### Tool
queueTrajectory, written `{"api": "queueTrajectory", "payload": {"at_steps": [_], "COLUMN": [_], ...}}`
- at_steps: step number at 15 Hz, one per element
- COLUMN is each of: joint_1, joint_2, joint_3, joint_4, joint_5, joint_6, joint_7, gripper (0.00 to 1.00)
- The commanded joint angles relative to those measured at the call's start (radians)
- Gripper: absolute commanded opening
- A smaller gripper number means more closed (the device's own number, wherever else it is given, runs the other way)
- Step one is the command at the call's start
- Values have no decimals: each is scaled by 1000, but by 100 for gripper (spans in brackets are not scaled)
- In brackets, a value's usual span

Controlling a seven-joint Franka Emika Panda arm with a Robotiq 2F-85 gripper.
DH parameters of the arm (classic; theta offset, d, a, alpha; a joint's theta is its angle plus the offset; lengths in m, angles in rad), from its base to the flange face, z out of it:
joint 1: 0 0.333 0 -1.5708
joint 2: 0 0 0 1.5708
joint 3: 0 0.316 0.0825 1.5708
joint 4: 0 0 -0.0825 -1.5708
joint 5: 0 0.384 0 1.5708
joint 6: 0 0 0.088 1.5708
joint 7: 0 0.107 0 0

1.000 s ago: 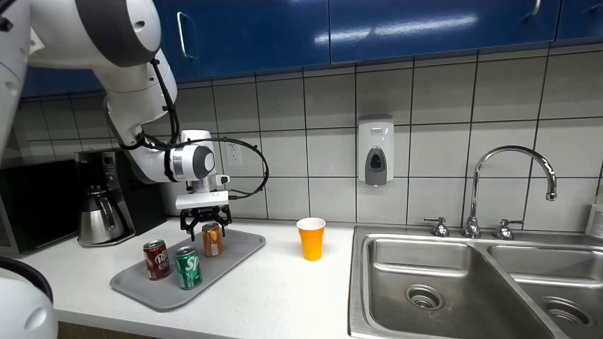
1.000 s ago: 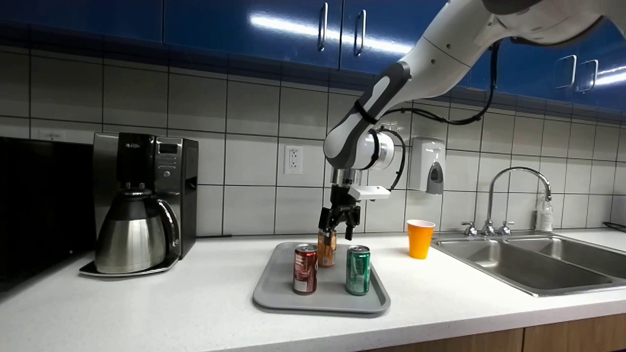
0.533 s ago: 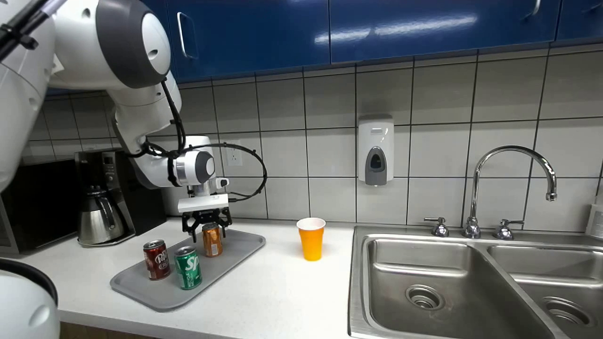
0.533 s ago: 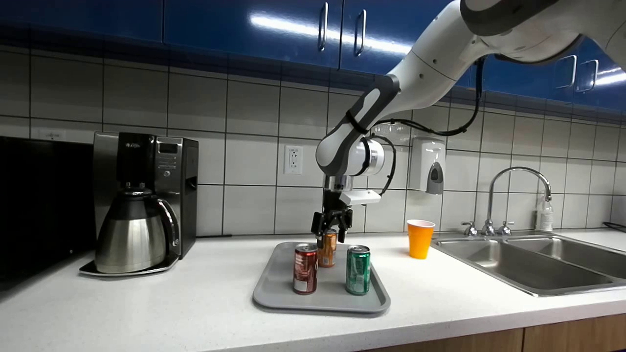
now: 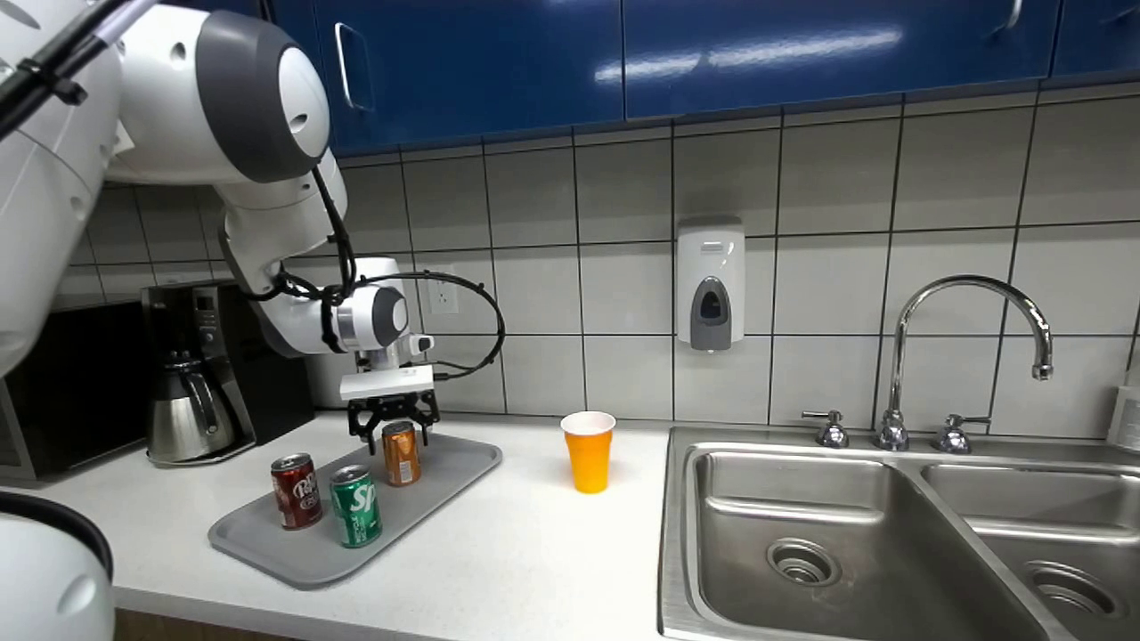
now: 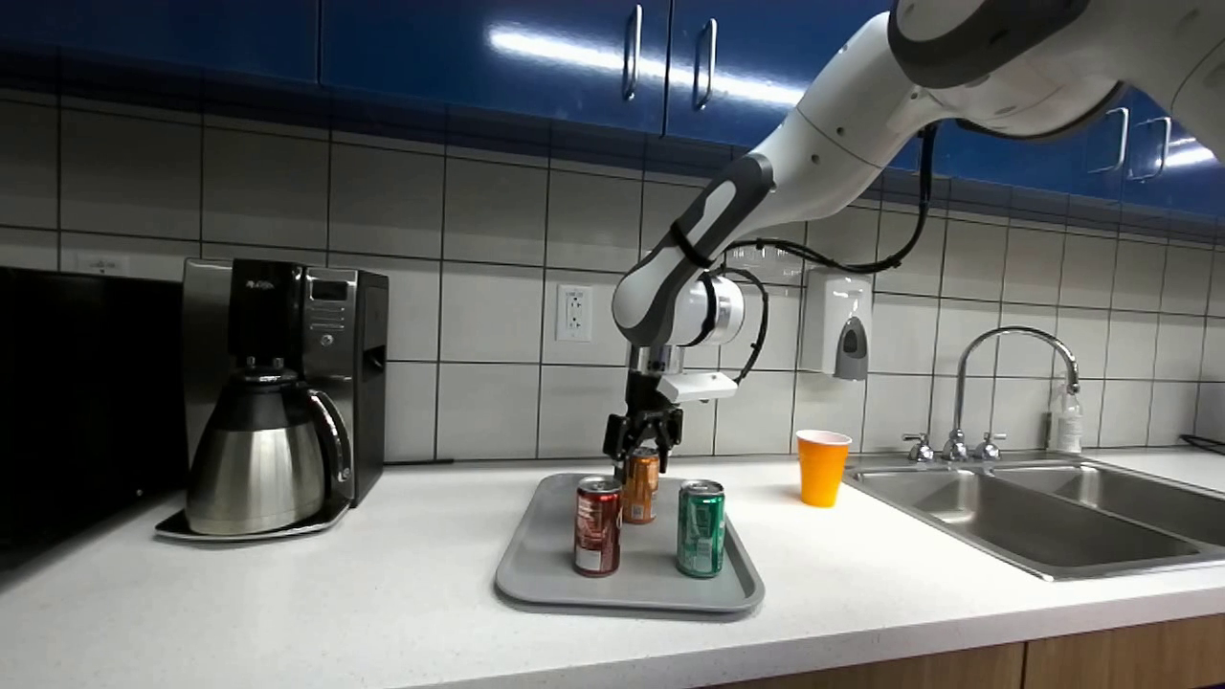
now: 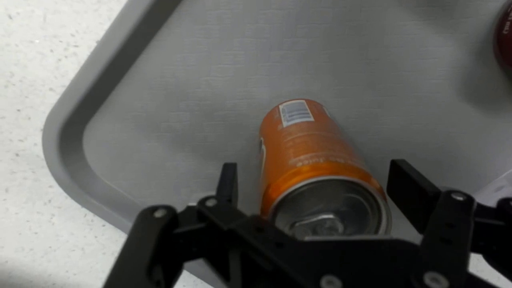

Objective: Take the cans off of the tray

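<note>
The grey tray (image 5: 267,558) lies on the counter and carries three upright cans. Orange-bronze is the can (image 7: 312,148) at the far end, and my gripper (image 7: 318,186) is open around its top. Gaps show between that can and both black fingers (image 7: 410,192) in the wrist view. The green can (image 6: 701,531) and the dark red can (image 6: 597,531) stand nearer the tray's front end, away from the gripper. In an exterior view the dark red can partly covers the orange-bronze one. Only an edge of the dark red can shows in the wrist view.
A yellow-orange cup (image 5: 589,451) stands on the counter between the tray and the steel sink (image 5: 802,507). The coffee maker (image 6: 287,402) with its steel jug is on the tray's other side. A tiled wall (image 6: 498,402) rises behind the tray.
My gripper has shifted over the orange-bronze can and come slightly lower, and its fingers look a little nearer together. The cans, tray and cup have not moved.
</note>
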Motion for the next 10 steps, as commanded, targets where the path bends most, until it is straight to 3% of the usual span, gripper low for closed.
{"api": "queueTrajectory", "payload": {"at_steps": [1, 3, 5, 10], "joint_1": [12, 15, 17, 21], "joint_2": [14, 14, 8, -17], "joint_3": [-10, -14, -15, -17], "joint_4": [39, 34, 28, 4], "joint_5": [-36, -43, -49, -62], "joint_6": [-32, -28, -25, -11], "joint_7": [39, 42, 47, 64], "gripper": [65, 49, 38, 38]}}
